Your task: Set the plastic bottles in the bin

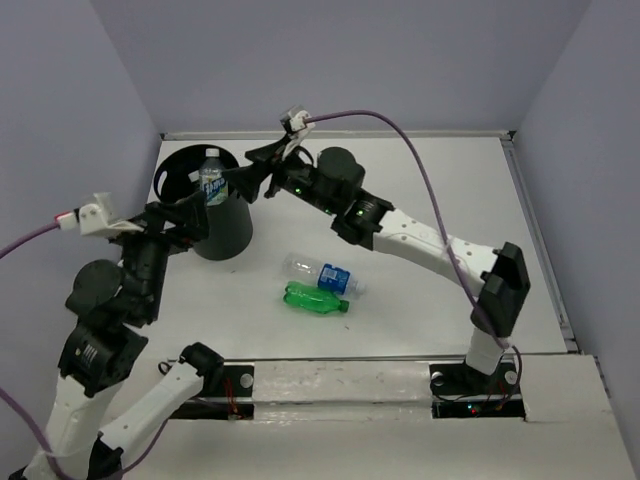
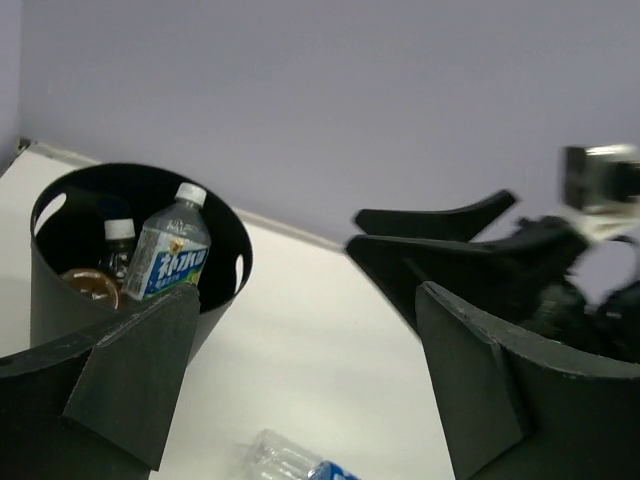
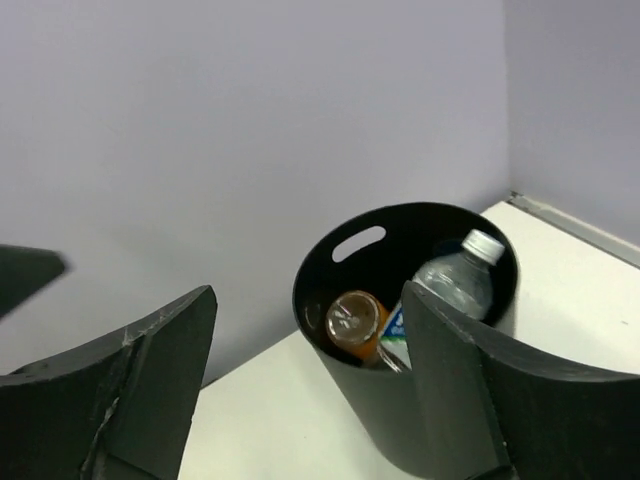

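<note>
The black bin [image 1: 228,232] stands at the back left. It holds a clear bottle with a white-blue label [image 1: 212,178], an orange bottle [image 3: 355,320] and a small white-capped bottle [image 2: 118,240]. A clear bottle with a blue label [image 1: 320,273] and a green bottle [image 1: 315,298] lie on the table in front of the bin. My left gripper [image 1: 195,220] is open and empty at the bin's near side. My right gripper [image 1: 240,178] is open and empty, raised at the bin's right rim. In the left wrist view [image 2: 305,310] the clear bottle [image 2: 295,462] lies below the jaws.
The white table [image 1: 430,180] is walled by lilac panels at the back and sides. A raised edge runs along its right side [image 1: 540,240]. The right arm [image 1: 400,230] stretches across the middle. Its fingers [image 2: 440,235] show in the left wrist view.
</note>
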`<state>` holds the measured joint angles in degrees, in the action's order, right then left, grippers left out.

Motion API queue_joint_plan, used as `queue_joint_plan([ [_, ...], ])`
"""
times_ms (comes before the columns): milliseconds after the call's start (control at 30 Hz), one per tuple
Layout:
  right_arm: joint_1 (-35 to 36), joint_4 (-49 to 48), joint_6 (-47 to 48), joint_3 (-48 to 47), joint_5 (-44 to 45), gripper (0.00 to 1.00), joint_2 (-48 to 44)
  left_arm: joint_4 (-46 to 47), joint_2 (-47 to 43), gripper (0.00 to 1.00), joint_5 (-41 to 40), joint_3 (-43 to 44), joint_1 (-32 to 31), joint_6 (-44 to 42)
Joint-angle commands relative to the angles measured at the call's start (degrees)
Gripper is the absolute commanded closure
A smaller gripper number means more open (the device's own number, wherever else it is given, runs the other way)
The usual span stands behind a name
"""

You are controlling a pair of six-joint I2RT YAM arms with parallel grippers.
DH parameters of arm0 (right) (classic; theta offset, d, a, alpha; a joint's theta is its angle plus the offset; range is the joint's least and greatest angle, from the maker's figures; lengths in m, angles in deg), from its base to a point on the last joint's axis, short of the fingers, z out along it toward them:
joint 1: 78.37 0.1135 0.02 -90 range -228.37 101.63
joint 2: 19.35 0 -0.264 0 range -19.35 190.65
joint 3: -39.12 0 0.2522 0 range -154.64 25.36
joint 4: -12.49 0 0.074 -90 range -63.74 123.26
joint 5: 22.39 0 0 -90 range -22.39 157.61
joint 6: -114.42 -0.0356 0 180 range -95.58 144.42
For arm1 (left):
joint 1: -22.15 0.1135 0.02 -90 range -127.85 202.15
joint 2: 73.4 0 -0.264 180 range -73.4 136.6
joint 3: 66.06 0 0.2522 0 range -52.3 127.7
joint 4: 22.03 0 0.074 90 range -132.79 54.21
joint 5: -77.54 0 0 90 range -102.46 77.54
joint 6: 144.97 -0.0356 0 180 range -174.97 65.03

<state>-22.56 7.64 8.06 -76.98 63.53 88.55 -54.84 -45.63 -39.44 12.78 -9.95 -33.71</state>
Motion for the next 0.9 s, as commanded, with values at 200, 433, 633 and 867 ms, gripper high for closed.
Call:
queue_joint_plan([
  [200,-1.5,0.85,-0.51,41.23,12.34,0.48,-32.38,-2.84,20.91,0.01,-5.1,5.23,1.07,-2.27],
  [433,-1.5,5.6,-3.5,57.24,10.32,0.47,-47.33,-4.5,33.82,0.05,-0.28,11.3,12.73,-5.35],
  [633,-1.5,6.92,-2.8,62.97,10.67,0.46,-54.19,-4.68,41.47,0.04,-0.26,14.02,16.98,-5.88],
  [867,-1.5,7.19,-1.57,64.73,9.71,0.45,-56.22,-4.6,50.53,0.07,3.69,17.1,20.93,-6.23],
])
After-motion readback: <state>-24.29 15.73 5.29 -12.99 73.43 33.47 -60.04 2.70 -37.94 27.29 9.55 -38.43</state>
